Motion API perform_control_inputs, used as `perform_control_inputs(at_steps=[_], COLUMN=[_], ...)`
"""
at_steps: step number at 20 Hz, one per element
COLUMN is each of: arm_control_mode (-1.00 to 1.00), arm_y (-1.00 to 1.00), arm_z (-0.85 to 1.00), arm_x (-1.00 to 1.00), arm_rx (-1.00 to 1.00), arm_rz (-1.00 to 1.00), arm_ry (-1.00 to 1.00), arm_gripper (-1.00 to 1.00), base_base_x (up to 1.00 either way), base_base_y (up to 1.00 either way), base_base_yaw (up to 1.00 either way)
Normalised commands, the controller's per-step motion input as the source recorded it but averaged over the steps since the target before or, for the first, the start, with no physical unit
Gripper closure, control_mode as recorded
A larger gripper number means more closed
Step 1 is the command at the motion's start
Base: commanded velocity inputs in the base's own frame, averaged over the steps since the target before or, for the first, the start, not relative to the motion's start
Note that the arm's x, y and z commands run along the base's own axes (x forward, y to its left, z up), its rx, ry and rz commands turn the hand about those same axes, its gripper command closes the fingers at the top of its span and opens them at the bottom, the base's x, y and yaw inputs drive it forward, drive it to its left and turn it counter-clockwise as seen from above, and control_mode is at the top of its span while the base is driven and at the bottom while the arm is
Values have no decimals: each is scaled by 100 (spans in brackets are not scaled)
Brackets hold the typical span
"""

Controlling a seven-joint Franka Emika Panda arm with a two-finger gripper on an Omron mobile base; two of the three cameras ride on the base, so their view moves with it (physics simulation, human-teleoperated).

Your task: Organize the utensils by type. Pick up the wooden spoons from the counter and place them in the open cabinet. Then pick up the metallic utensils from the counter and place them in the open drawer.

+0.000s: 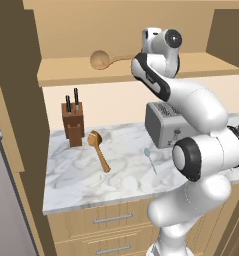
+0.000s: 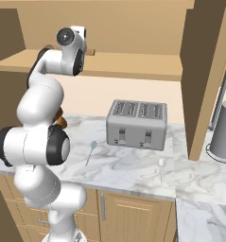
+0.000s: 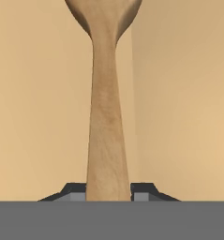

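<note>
No readable text, labels, brands or numbers on any surface.

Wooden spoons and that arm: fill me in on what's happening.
The arm's tool grips one wooden spoon by its handle, its bowl over the open cabinet shelf. The other wooden spoon lies on the counter by the knife block. Two small metallic utensils lie there too.

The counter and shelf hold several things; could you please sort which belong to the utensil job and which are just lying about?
Job:
- wooden spoon on the open cabinet shelf, handle between the tool's tips
- wooden spoon on counter
- bluish utensil
- whitish utensil

Lying about:
- toaster
- knife block
</note>
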Motion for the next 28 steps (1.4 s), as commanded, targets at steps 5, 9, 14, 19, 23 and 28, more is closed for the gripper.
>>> perform_control_inputs(at_steps=[5,9,14,19,23,28], arm_control_mode=[-100,-100,-100,-100,-100,-100], arm_y=[0,0,0,6,3,3], arm_z=[0,0,0,-11,-13,-11], arm_x=[39,45,36,20,7,0], arm_rx=[0,0,0,0,0,0], arm_rz=[0,0,1,0,0,0], arm_ry=[0,0,0,0,0,-3], arm_gripper=[100,100,100,100,-100,-100], base_base_x=[0,0,0,0,0,0], base_base_y=[0,0,0,0,0,0], base_base_yaw=[0,0,0,0,0,0])
